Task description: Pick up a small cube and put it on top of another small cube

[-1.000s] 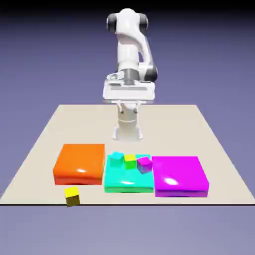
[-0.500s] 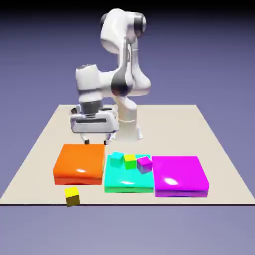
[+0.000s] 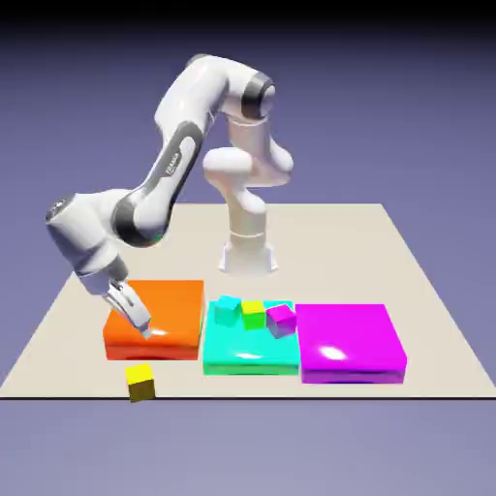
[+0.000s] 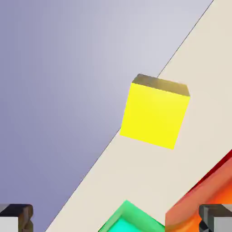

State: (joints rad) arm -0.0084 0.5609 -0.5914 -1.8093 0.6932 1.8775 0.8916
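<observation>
The small golden-yellow cube (image 3: 139,381) sits alone at the table's front edge, in front of the orange slab (image 3: 155,315). In the hand view the yellow cube (image 4: 155,113) lies ahead of the fingers, apart from them. My gripper (image 3: 139,325) hangs tilted over the orange slab's front part, above and just behind that cube. It is open, with nothing between its fingertips (image 4: 16,218). The small teal cube (image 3: 228,309) rests on the back of the cyan slab (image 3: 242,356).
A lime cube (image 3: 254,313) and a small magenta cube (image 3: 281,317) sit beside the teal cube on the cyan slab. A large magenta slab (image 3: 349,341) lies to the exterior view's right. The table's front edge (image 3: 242,395) runs just past the yellow cube.
The arm swung from the table's middle to the exterior view's left and came down over the orange slab, toward the yellow cube. The cubes and slabs have not moved.
</observation>
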